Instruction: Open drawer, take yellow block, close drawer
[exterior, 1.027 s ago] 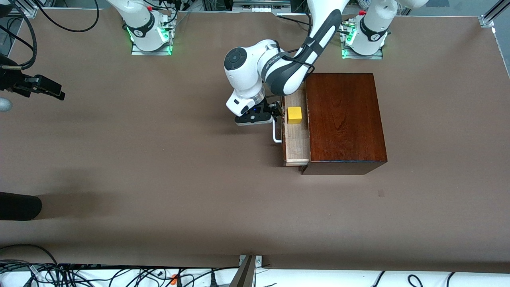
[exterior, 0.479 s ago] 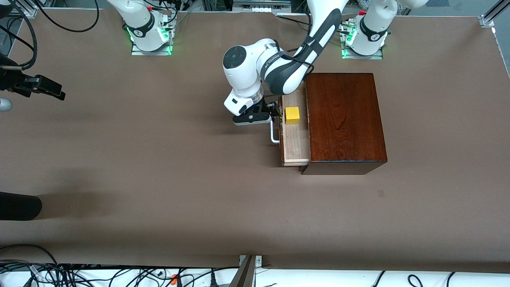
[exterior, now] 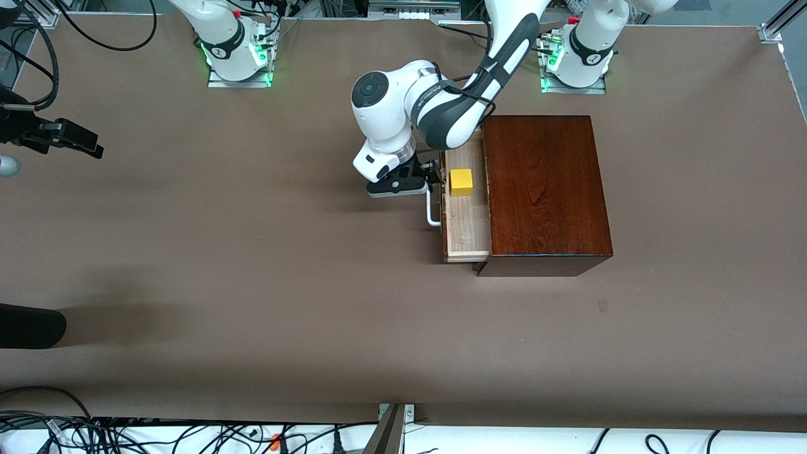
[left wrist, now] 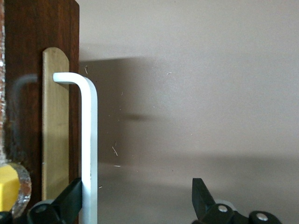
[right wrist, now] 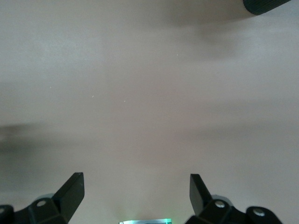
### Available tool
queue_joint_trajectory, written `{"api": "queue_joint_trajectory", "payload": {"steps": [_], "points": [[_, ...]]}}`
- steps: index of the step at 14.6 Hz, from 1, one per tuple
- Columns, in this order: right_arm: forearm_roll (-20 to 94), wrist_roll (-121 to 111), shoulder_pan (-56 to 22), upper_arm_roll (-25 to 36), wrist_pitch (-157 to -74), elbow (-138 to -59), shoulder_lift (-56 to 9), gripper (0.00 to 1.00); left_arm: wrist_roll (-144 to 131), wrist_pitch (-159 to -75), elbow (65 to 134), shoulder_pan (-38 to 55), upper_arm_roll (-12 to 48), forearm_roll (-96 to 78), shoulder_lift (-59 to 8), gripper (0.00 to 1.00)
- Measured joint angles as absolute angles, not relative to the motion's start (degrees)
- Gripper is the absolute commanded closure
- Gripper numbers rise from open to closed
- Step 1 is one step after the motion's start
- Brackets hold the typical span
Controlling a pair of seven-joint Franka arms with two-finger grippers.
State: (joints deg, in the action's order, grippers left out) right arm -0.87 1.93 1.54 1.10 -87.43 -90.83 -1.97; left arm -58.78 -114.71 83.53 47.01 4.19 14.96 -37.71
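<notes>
The drawer (exterior: 468, 224) of the dark reddish-brown wooden box (exterior: 545, 189) stands partly pulled out, its pale interior showing. The yellow block (exterior: 461, 182) lies in it, close to the drawer front. My left gripper (exterior: 432, 179) is open at the white U-shaped handle (exterior: 431, 211). In the left wrist view the handle (left wrist: 88, 140) lies between the fingers of my left gripper (left wrist: 137, 198), against one fingertip (left wrist: 74, 195), and a bit of the yellow block (left wrist: 6, 186) shows at the edge. My right gripper (exterior: 82, 142) waits open over bare table at the right arm's end, and the right wrist view (right wrist: 135, 193) shows it empty.
A black rounded object (exterior: 30, 325) juts in at the table's edge at the right arm's end, nearer to the front camera than the right gripper; it also shows in the right wrist view (right wrist: 266, 5). Cables lie along the front edge.
The left gripper has drawn slightly toward the right arm's end with the handle, and the drawer has slid a little farther out. The right arm has not moved.
</notes>
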Motion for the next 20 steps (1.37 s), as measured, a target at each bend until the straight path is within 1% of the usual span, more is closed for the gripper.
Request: {"api": "queue_joint_trajectory", "payload": {"steps": [9,14,17,20], "points": [[-0.87,1.93,1.54,1.1,-87.43,-90.83,-1.98,0.0,-58.81,-114.85,82.08,47.21,4.18,12.98,-38.24,0.0],[-0.87,1.93,1.54,1.1,-87.43,-90.85,-2.07,0.0,-58.81,-114.06,78.26,46.07,3.85,12.85,-37.76,0.0],[-0.87,1.93,1.54,1.1,-87.43,-90.85,-2.11,0.0,-57.01,-107.23,76.46,44.25,3.78,12.78,-35.36,0.0],[-0.87,1.94,1.55,1.11,-87.43,-90.86,-2.16,0.0,-47.3,-99.9,74.53,40.76,3.57,12.77,-31.96,0.0]]}}
